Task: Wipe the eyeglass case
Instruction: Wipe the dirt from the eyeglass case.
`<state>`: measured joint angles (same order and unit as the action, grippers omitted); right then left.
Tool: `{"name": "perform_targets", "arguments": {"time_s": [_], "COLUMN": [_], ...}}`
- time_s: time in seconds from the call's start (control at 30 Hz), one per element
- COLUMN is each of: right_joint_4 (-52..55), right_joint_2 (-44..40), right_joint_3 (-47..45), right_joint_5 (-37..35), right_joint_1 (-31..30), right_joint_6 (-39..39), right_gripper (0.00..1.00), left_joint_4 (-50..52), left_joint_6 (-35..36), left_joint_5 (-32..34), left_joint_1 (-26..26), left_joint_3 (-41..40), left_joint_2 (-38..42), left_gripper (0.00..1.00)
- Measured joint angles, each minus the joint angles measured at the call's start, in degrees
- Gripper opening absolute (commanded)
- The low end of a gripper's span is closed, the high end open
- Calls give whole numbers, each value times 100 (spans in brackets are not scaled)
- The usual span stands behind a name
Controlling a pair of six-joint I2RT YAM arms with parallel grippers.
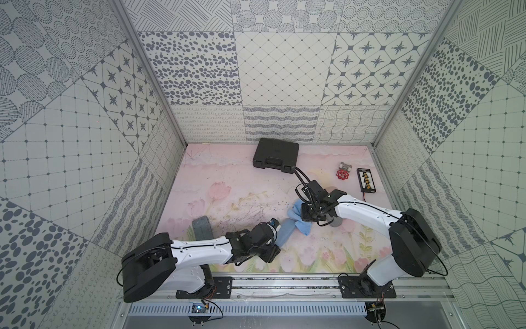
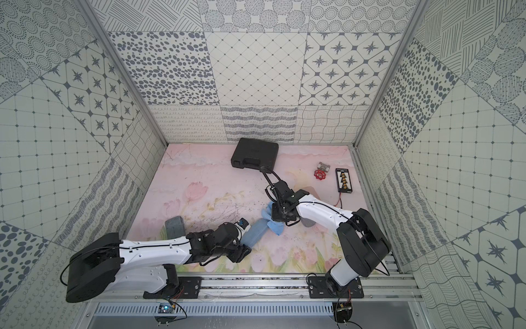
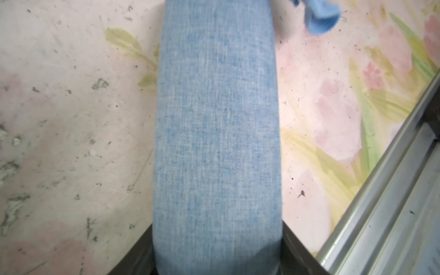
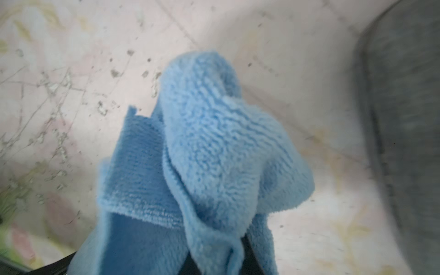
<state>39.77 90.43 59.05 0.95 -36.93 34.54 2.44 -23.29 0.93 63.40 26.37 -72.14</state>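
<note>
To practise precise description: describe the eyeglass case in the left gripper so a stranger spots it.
On the pink floral table, find the left gripper: it clamps one end of a long eyeglass case, whose other end meets a blue cloth. Unlike the grey case beside the left arm, it is pale blue denim-like fabric.

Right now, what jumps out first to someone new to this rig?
The two blue things mid-table: the left claw grips a denim-blue eyeglass case by its near end, and the right claw holds a bunched blue cloth by its far end. Behind them, a black tool case sits near the back wall.
</note>
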Motion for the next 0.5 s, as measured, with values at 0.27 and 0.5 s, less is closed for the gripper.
{"name": "perform_targets", "arguments": {"time_s": [0.27,0.5], "right_joint_4": [413,376], "right_joint_2": [1058,2188], "right_joint_3": [1784,2282], "right_joint_5": [-365,-66], "right_joint_1": [-758,-1821], "right_joint_6": [-778,-1008], "right_gripper": [0,0], "left_joint_4": [455,802], "left_joint_6": [590,717], "left_joint_5": [1051,1950], "left_joint_1": [776,1274], "left_joint_3": [704,1346], "left_joint_2": [-811,-1609], "left_gripper": [43,38]}}
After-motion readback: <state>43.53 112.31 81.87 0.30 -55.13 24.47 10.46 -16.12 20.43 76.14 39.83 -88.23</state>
